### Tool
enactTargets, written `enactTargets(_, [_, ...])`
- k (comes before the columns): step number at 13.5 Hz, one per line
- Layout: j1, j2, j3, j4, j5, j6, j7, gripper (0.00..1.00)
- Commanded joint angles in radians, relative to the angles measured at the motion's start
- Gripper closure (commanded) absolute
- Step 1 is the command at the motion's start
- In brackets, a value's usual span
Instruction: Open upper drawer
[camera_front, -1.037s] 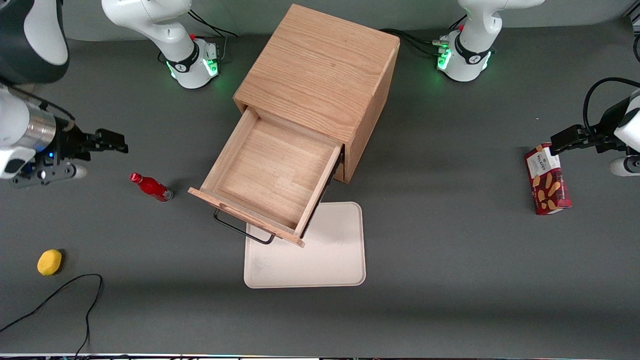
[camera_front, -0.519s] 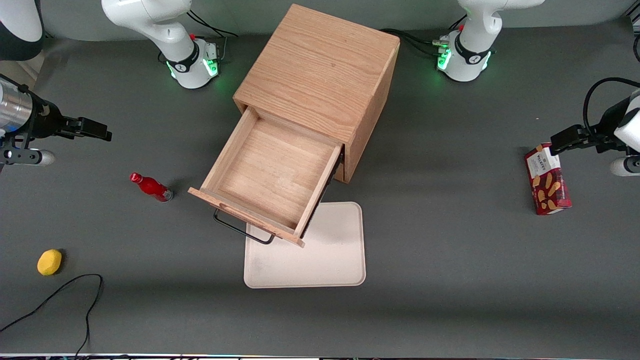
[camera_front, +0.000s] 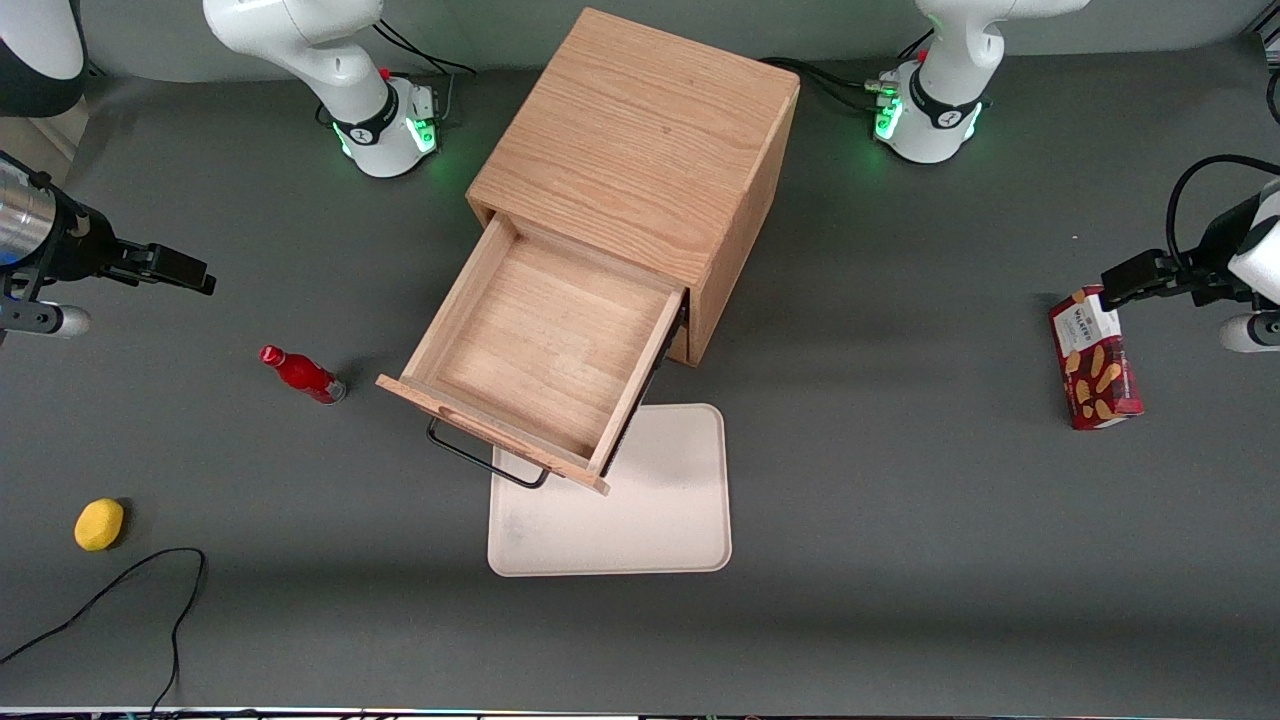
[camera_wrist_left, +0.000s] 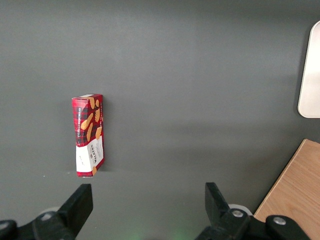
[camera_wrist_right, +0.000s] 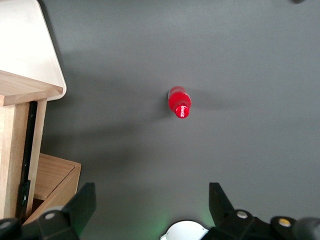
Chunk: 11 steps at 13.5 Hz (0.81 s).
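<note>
The upper drawer (camera_front: 540, 340) of the oak cabinet (camera_front: 640, 140) stands pulled far out, its bare wooden inside showing from above. Its black wire handle (camera_front: 480, 462) sticks out over the table on the side nearest the front camera. My right gripper (camera_front: 190, 275) hovers well away from the drawer, toward the working arm's end of the table, open and holding nothing. In the right wrist view the gripper (camera_wrist_right: 152, 192) hangs over bare grey table, with the drawer (camera_wrist_right: 15, 130) and the cabinet (camera_wrist_right: 52, 182) at the frame's edge.
A red bottle (camera_front: 303, 374) (camera_wrist_right: 179, 103) lies between gripper and drawer. A cream tray (camera_front: 660, 520) sits partly under the drawer's front. A yellow object (camera_front: 99, 524) and a black cable (camera_front: 120, 590) lie nearer the camera. A red biscuit box (camera_front: 1095, 358) (camera_wrist_left: 90, 135) lies toward the parked arm's end.
My right gripper has drawn back from the drawer toward the working arm's end of the table, most of it in the first half second. The drawer has stayed put.
</note>
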<state>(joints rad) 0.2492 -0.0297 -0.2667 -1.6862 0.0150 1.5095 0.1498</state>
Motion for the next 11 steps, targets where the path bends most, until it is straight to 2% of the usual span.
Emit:
enactTargets(1, [0.019, -0.048, -0.014, -0.001, -0.023, -0.047, -0.085, 0.00])
enactTargets(2, [0.013, -0.056, -0.017, 0.003, -0.023, -0.055, -0.114, 0.00])
enactTargets(4, [-0.060, -0.052, 0.027, 0.010, -0.023, -0.054, -0.118, 0.00])
enactTargets(5, [-0.115, -0.044, 0.097, 0.016, -0.023, -0.052, -0.116, 0.00])
enactTargets(7, [-0.288, -0.033, 0.249, 0.036, -0.010, -0.049, -0.105, 0.00])
enactTargets(8, [-0.319, -0.030, 0.274, 0.036, -0.004, -0.046, -0.113, 0.00])
enactTargets(10, [-0.344, -0.018, 0.276, 0.063, 0.058, -0.046, -0.118, 0.00])
enactTargets(11, [-0.344, -0.012, 0.274, 0.074, 0.059, -0.046, -0.118, 0.00])
